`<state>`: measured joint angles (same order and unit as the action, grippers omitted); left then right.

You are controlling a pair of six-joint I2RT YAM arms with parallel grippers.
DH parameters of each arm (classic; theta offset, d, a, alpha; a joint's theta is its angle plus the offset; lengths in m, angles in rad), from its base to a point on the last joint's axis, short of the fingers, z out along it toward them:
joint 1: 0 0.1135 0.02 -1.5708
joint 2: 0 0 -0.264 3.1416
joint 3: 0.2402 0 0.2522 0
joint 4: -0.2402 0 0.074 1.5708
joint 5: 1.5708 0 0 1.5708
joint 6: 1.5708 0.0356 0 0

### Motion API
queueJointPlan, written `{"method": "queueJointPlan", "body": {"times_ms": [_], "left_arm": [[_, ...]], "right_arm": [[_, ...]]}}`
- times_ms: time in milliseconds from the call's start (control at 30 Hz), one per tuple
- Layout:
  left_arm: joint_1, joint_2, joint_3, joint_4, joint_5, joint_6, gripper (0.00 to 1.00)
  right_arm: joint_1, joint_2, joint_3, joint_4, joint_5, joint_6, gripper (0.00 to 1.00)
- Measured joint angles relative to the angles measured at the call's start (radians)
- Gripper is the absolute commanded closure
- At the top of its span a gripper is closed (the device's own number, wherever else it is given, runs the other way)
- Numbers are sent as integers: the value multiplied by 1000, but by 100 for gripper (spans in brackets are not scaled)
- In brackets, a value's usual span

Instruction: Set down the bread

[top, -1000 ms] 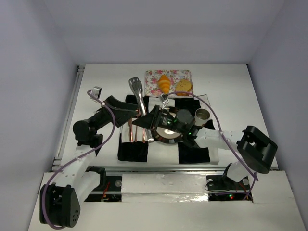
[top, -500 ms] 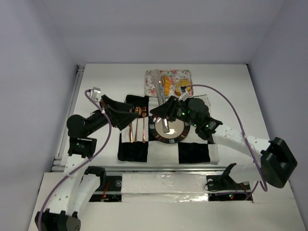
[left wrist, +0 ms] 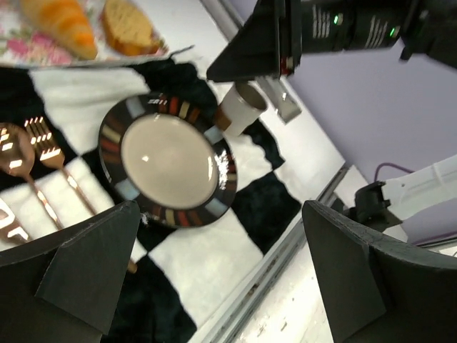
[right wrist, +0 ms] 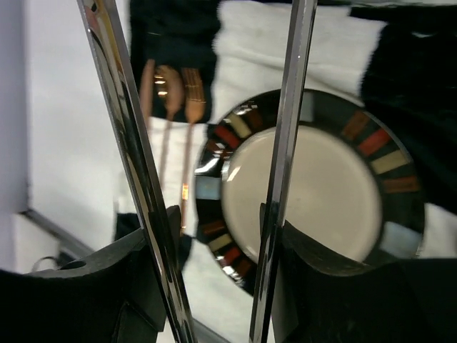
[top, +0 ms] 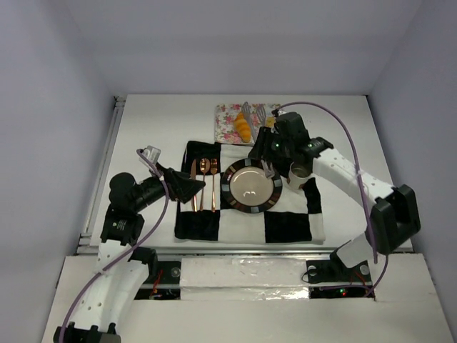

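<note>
The bread lies on a floral napkin [top: 227, 121] at the back: an orange ridged croissant [top: 243, 127] [left wrist: 66, 23] and a golden-brown toasted slice [left wrist: 128, 27], which my right arm mostly covers in the top view. My right gripper [top: 265, 143] [right wrist: 218, 214] is shut on metal tongs [top: 250, 113] [right wrist: 289, 128]. Both tong arms run between its fingers. The tong tips hang over the napkin beside the croissant and hold nothing. Over the placemat's left part, my left gripper [top: 198, 186] [left wrist: 221, 207] stands wide open and empty.
A black and white checkered placemat [top: 285, 225] carries a plate with a striped rim [top: 230, 187] [left wrist: 114, 143] [right wrist: 235, 136]. Copper cutlery [top: 203, 184] lies left of the plate. A paper cup [top: 300, 174] [left wrist: 239, 107] stands to its right, under my right arm.
My right arm has swung the tongs from left of the plate, over it, to the napkin at the back. My left arm has drawn back and lower, still open.
</note>
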<state>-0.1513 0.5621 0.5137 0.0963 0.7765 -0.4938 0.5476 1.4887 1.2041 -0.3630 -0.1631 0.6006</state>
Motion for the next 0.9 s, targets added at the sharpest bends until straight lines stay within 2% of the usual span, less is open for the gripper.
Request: {"method": "queueJointPlan", "body": {"times_ms": [367,900], "left_arm": [[-79,-58,-14,-50,-75,31,3],[-122,-127,-14,-57,-118,41,3]], "right_arm": [[-39,350,333,-320,77,-195,47],[-65,671,647,-556,74,-261,47]]}}
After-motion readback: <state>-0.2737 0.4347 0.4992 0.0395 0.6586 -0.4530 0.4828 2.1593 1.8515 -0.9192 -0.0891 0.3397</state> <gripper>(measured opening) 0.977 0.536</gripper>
